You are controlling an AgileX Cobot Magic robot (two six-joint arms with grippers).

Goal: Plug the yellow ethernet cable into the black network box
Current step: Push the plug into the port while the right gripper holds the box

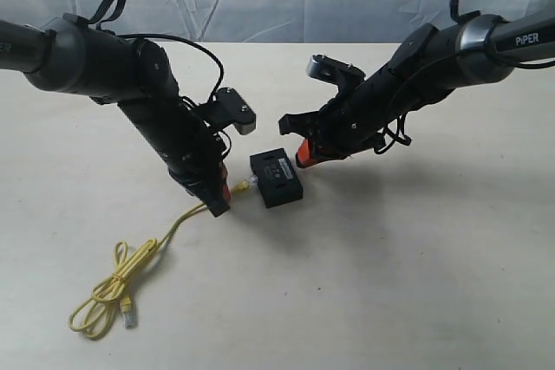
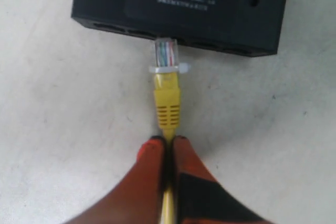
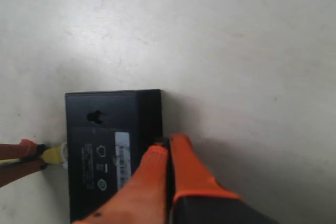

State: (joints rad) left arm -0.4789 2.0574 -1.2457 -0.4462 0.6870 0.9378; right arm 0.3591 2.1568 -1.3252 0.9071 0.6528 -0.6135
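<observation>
The task is judged to be at its last step but not finished. The yellow ethernet cable (image 2: 167, 103) is clamped just behind its yellow boot by the jaws of the left arm (image 1: 165, 127), which are closed tight on the cord at the lower middle of the left wrist view. The clear plug (image 2: 165, 53) is pointed at a port in the side of the black network box (image 2: 181, 9), at the upper middle of that frame. Its tip is seen at the port's mouth, touching or barely entered, and most of its length is exposed, so it is not taken as seated.

In the exterior view the box lies at the centre of the table (image 1: 416, 283), and the cable's spare length is looped at the lower left. The jaws of the right arm (image 1: 390, 93) are drawn together with nothing between them. Their tips are set at the box's edge opposite the plug, apparently as a brace. A straight push until the plug latches is what is left.
</observation>
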